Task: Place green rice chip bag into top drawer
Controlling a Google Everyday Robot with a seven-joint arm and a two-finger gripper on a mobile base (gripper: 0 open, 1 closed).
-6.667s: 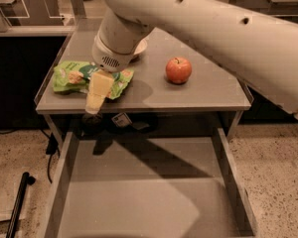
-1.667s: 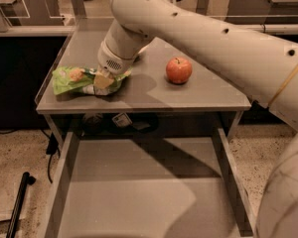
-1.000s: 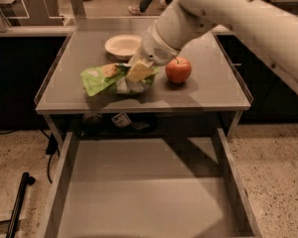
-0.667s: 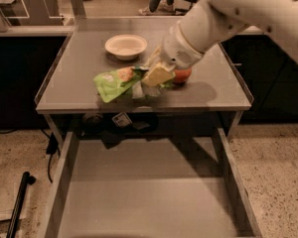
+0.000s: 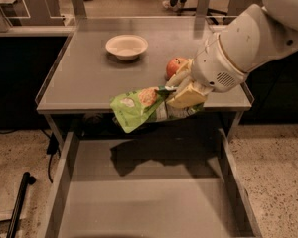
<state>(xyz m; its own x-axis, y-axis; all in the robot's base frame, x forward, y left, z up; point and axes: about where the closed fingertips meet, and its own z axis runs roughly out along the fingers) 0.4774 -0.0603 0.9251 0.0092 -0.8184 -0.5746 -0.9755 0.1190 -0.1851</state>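
The green rice chip bag (image 5: 136, 108) hangs in the air at the table's front edge, above the back of the open top drawer (image 5: 144, 202). My gripper (image 5: 181, 90) is shut on the bag's right end and holds it lifted off the tabletop. The bag droops to the left and down from the gripper. The drawer is pulled out wide below the table; its flat grey bottom is bare.
A red apple (image 5: 174, 66) sits on the grey tabletop (image 5: 84, 78) just behind my gripper. A white bowl (image 5: 126, 46) stands at the back middle. A dark pole (image 5: 20, 202) lies on the speckled floor at left.
My gripper closed on the bag at the table's left, lifted it, and carried it right and forward to the table's front edge over the open drawer.
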